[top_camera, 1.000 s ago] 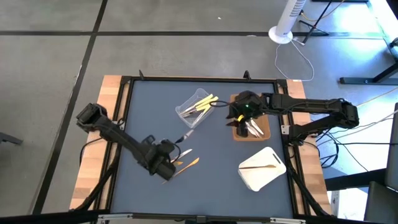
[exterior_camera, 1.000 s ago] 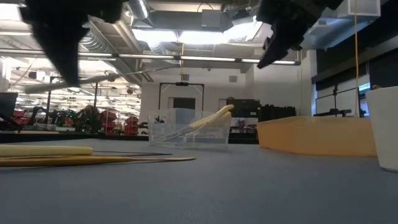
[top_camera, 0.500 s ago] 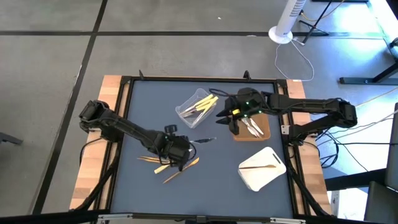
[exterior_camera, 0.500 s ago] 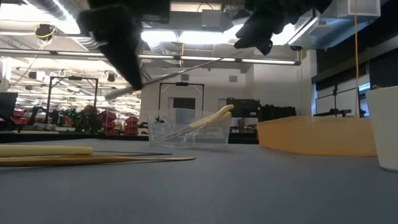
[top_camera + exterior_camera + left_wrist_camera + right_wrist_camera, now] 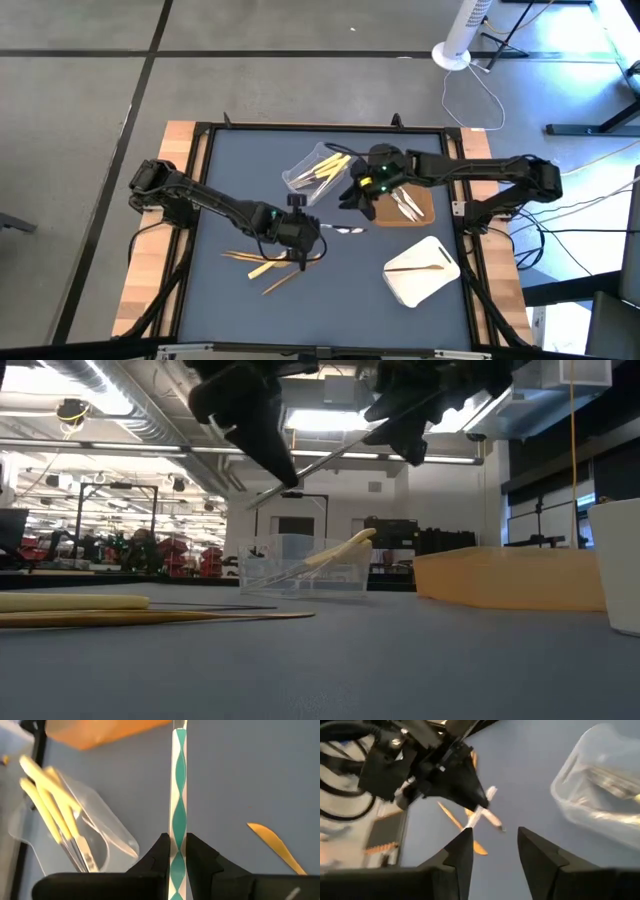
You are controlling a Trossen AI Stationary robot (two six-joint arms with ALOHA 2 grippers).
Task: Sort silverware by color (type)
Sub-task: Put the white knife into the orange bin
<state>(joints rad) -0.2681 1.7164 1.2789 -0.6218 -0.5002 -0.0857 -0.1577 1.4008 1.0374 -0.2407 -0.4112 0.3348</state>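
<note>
My left gripper hangs over the table's middle, shut on a shiny silver utensil that points toward the brown tray. My right gripper is open with nothing between its fingers, between the clear tub and the brown tray, facing the left gripper. Pale yellow utensils stick out of the tub. Silver ones lie in the brown tray. One brown utensil lies on the white tray. Yellow and orange-brown ones lie flat on the mat. My left gripper pinches the silver utensil between its two fingers, close to one end. The utensil runs along the fingers and sticks out ahead of them. It is lifted clear of the table, slanting with its free end higher.
The blue mat is bare at its far left and near middle. An orange-brown utensil lies near the left gripper. The white tray stands at the near right. A white fan base stands on the floor beyond the table.
My left gripper has carried the silver utensil from above the loose utensils toward the table's right and far side, rolling its wrist; the utensil stayed clear of the table. My right gripper has come from over the brown tray toward the table's left, nearer the left gripper, and has turned.
</note>
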